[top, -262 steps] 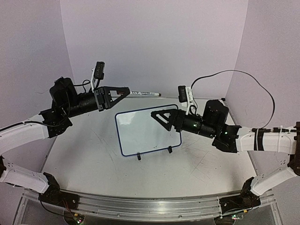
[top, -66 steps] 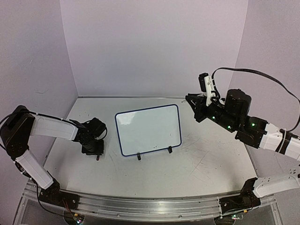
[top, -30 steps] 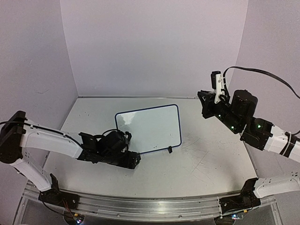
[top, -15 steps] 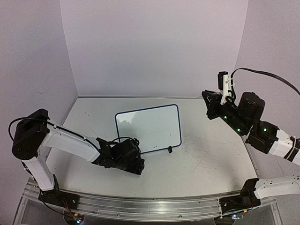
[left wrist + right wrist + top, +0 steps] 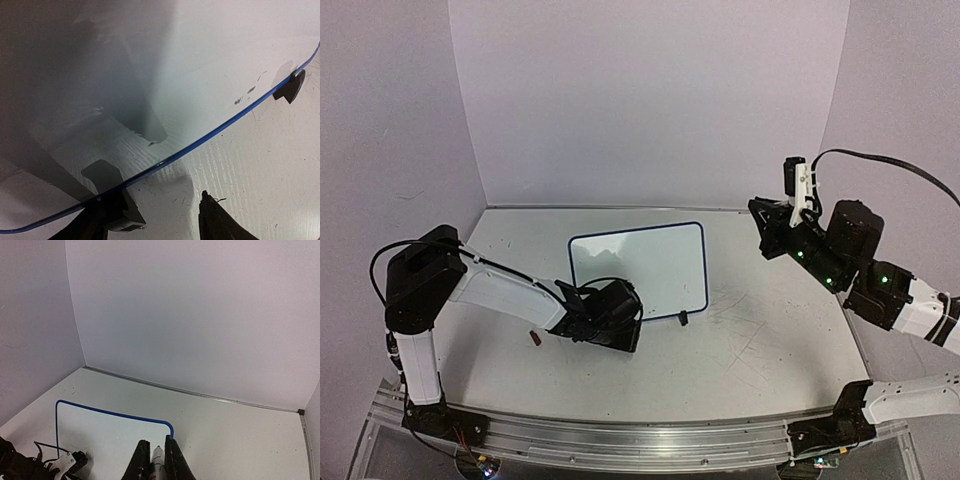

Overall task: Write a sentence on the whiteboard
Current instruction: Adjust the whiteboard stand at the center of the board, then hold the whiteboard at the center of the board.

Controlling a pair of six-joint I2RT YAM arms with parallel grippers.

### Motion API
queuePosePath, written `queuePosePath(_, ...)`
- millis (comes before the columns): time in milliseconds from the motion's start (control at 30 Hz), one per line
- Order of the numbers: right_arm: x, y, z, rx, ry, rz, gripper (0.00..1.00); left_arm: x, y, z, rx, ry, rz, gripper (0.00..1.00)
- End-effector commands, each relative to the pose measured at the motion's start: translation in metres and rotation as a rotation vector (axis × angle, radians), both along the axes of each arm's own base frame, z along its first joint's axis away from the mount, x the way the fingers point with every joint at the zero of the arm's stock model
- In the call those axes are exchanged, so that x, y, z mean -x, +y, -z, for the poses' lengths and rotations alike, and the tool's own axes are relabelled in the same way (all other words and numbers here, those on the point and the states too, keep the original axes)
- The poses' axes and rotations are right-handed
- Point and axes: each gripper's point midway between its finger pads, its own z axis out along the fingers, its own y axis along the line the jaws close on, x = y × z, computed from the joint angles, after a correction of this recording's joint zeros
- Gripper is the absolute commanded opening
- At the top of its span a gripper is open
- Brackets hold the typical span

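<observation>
Desk: we see a scratched white desk [image 5: 760, 340] shut in by pale lilac walls [image 5: 650, 100] at the back and on both sides.
Whiteboard: the whiteboard [image 5: 660, 260] sits mid-desk, blue-rimmed, its face white.
Left tool: the left tool [image 5: 625, 338] is low at the board's near left corner with its jaws apart. The rim and a black foot [image 5: 119, 216] are close by, and we cannot tell whether they touch.
Right tool: the right tool [image 5: 157, 444] is raised beyond the board's far right corner, clamped on a marker [image 5: 158, 460].
Edges: a small dark piece [image 5: 533, 340] lies left of the left tool. Wide desk surface lies between the board and the right wall.
</observation>
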Motion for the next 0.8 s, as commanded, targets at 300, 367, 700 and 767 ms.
queuePosePath(300, -0.009, 0.024, 0.006, 0.066, -0.013, -0.066, 0.0, 0.009, -0.045, -0.018, 0.057, -0.02, 0.119, 0.67)
queuePosePath(367, -0.015, 0.033, 0.014, 0.1, 0.012, -0.075, 0.0, 0.013, -0.042, -0.028, 0.073, -0.022, 0.133, 0.74)
queuePosePath(700, -0.03, 0.105, 0.018, 0.184, 0.016, -0.241, 0.0, 0.004, 0.036, -0.163, 0.294, -0.215, 0.091, 0.87)
queuePosePath(767, -0.026, 0.13, 0.021, 0.233, -0.013, -0.302, 0.0, -0.008, 0.062, -0.179, 0.369, -0.244, 0.063, 0.87)
